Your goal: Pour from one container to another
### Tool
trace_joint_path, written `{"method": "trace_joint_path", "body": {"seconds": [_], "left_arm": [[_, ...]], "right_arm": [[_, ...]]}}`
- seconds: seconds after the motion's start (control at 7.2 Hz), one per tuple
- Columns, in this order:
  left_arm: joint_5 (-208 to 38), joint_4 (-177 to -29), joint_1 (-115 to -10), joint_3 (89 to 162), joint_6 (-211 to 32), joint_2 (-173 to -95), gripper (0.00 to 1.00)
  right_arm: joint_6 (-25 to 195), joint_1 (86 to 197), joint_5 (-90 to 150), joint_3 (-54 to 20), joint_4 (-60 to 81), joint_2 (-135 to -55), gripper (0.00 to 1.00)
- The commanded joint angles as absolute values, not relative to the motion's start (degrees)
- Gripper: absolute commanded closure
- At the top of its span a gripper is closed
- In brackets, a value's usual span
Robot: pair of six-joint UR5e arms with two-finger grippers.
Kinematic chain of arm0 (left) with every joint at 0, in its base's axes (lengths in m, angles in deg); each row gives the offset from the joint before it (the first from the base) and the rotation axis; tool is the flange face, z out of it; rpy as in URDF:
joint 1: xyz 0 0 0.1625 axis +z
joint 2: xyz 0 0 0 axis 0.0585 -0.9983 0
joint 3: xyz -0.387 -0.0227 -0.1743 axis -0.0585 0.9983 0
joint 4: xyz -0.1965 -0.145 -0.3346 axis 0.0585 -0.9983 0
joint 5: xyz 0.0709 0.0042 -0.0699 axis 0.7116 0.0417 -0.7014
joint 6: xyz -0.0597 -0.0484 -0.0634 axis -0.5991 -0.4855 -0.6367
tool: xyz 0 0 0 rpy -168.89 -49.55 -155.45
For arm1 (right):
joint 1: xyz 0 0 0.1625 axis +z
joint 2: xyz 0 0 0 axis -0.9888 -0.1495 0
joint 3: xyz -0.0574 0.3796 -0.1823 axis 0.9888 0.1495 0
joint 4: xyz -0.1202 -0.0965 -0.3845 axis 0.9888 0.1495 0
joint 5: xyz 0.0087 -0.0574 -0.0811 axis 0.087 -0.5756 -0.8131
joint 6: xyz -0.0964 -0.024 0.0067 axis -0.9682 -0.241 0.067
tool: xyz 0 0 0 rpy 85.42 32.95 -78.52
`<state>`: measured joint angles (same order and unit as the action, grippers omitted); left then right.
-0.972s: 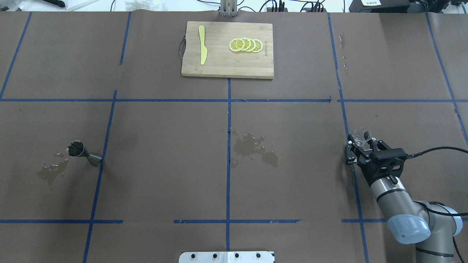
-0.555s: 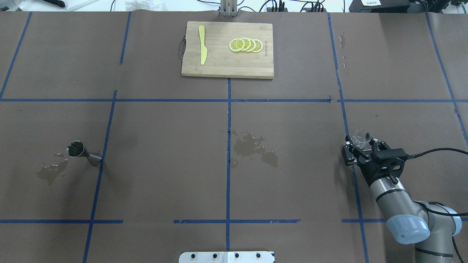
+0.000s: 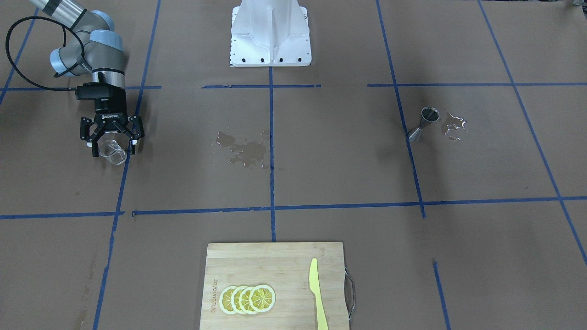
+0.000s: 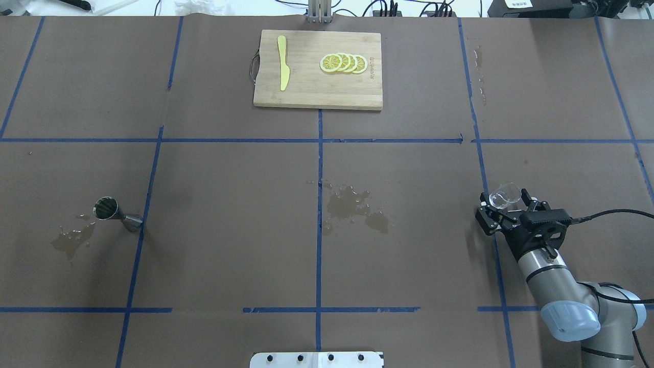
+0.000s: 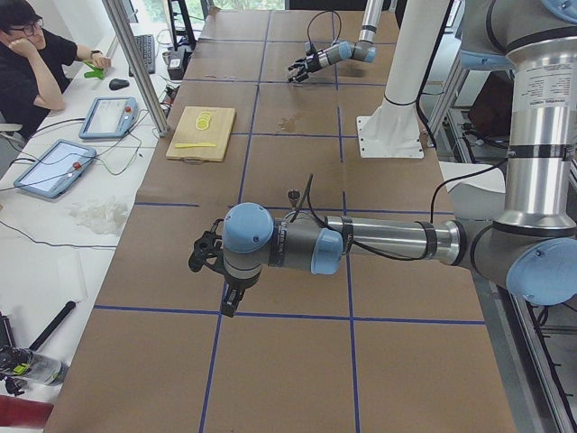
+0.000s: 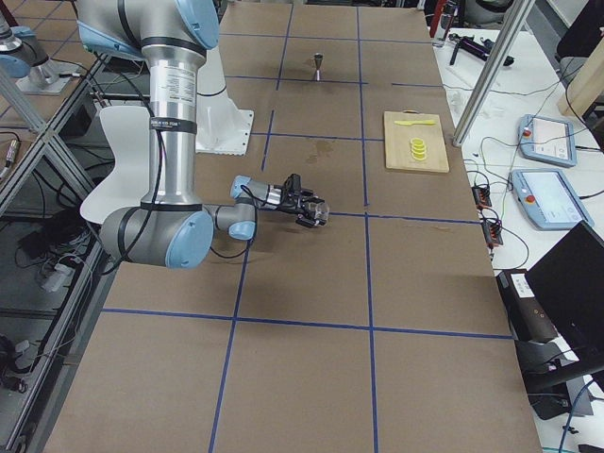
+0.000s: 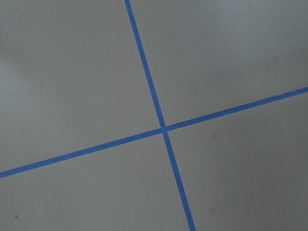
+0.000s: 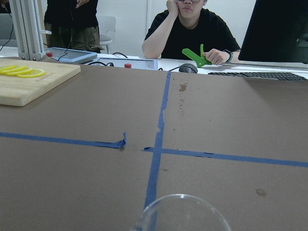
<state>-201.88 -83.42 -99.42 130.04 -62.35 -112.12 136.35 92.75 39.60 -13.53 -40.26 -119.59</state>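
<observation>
The clear glass beaker (image 4: 505, 196) rests between the open fingers of my right gripper (image 4: 506, 205) at the table's right side, its mouth facing up. The front view shows the same, beaker (image 3: 113, 151) between the right gripper's open fingers. The beaker's rim (image 8: 182, 211) fills the bottom of the right wrist view. The steel jigger (image 4: 116, 215) stands upright far off at the left, also seen as the jigger (image 3: 423, 122) in the front view. My left gripper (image 5: 200, 256) shows only in the left side view, hanging over bare table; it is open.
A wooden cutting board (image 4: 317, 94) at the far middle carries lemon slices (image 4: 343, 63) and a yellow knife (image 4: 282, 62). Wet patches (image 4: 71, 239) lie at the table's centre (image 4: 352, 207) and beside the jigger. An operator (image 8: 192, 26) sits beyond the far edge.
The right gripper has opened with the beaker between its fingers. The jigger has not moved.
</observation>
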Motion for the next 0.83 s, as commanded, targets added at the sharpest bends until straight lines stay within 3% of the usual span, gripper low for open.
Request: {"method": "trace_joint_path", "body": {"seconds": [0.0, 0.69], "left_arm": [[-201.9, -83.4, -99.4, 130.1, -62.4, -112.1, 0.0], [-201.9, -83.4, -99.4, 130.1, -62.4, -112.1, 0.0]], "right_arm": [[132.8, 93.0, 37.7, -15.9, -40.3, -119.9, 0.0], [126.6, 94.4, 39.6, -21.2, -39.9, -120.7, 0.0]]}}
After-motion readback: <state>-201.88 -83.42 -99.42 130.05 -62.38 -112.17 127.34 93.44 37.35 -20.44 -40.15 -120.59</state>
